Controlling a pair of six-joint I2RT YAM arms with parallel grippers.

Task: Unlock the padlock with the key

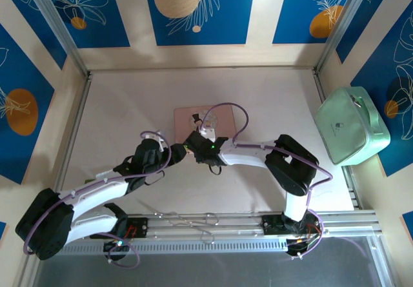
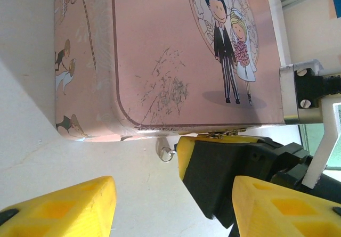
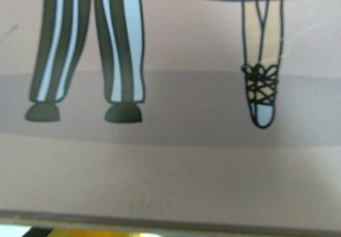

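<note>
The pink illustrated box (image 1: 216,120) lies mid-table, and both grippers meet at its near edge. My left gripper (image 1: 169,153) is open; in the left wrist view its yellow fingertips (image 2: 58,210) stand wide apart above the white table. Between them, the right gripper (image 1: 195,146) presses a yellow-and-black finger (image 2: 213,165) against the box's front edge (image 2: 160,128). Its jaws are hidden. A small pale metal tab with a ring (image 2: 166,153) hangs there; I cannot tell if it is the key. The padlock is hidden. The right wrist view sits close over the box lid (image 3: 170,168).
A mint-green case (image 1: 352,126) stands at the table's right edge. Metal frame posts and blue patterned panels close in the left, back and right sides. The white table (image 1: 129,106) is bare to the left of and behind the box.
</note>
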